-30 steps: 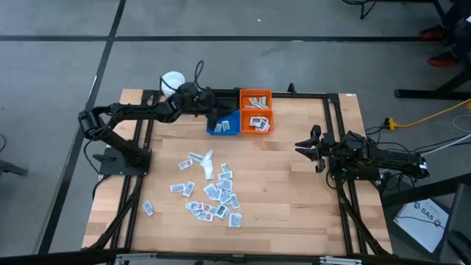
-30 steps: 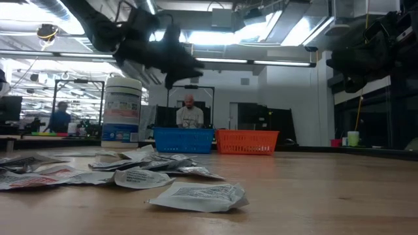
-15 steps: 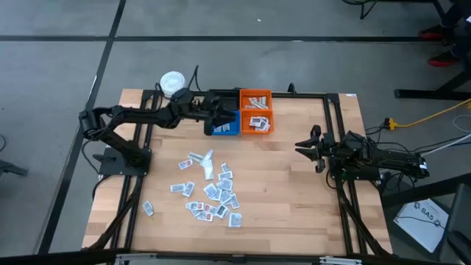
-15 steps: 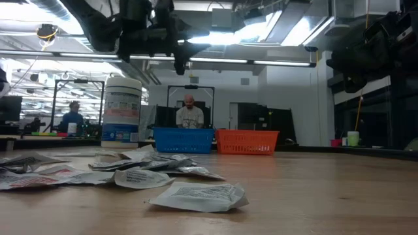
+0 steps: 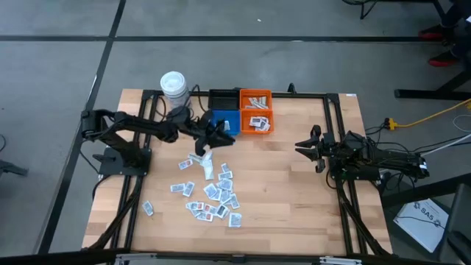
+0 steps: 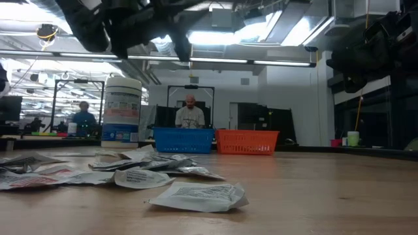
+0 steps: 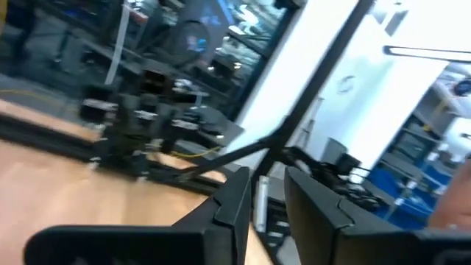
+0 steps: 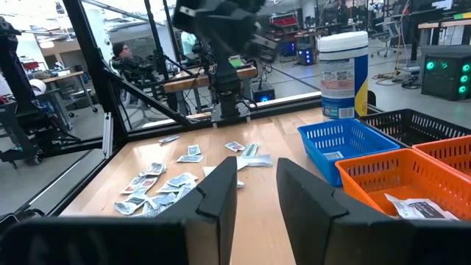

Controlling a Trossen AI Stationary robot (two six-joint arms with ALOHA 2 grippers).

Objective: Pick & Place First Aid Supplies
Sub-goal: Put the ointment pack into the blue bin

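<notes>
The first aid supplies (image 5: 212,188) lie scattered on the desk (image 5: 294,191) in a loose cluster toward my left side; their layout matches the earlier frames. A few more sachets sit in the orange bin (image 5: 256,118), and one is visible in the blue bin (image 8: 340,140).

My left claw (image 5: 221,138) has withdrawn from above the blue bin, where it hovered a second ago. It now sits just in front of that bin, above the far edge of the cluster and well clear of the desk surface. In the left wrist view its fingers (image 7: 234,193) stand with a narrow gap between them and nothing held; whether they are fully closing cannot be told.

With the arm moved back, the white tub (image 5: 173,83) at the far left corner and the black bin (image 5: 222,99) are now uncovered in the high view.

My right claw (image 5: 309,146) waits at the right side of the desk, unchanged in position, fingers (image 8: 217,195) parted and empty.

People show in the room beyond.
</notes>
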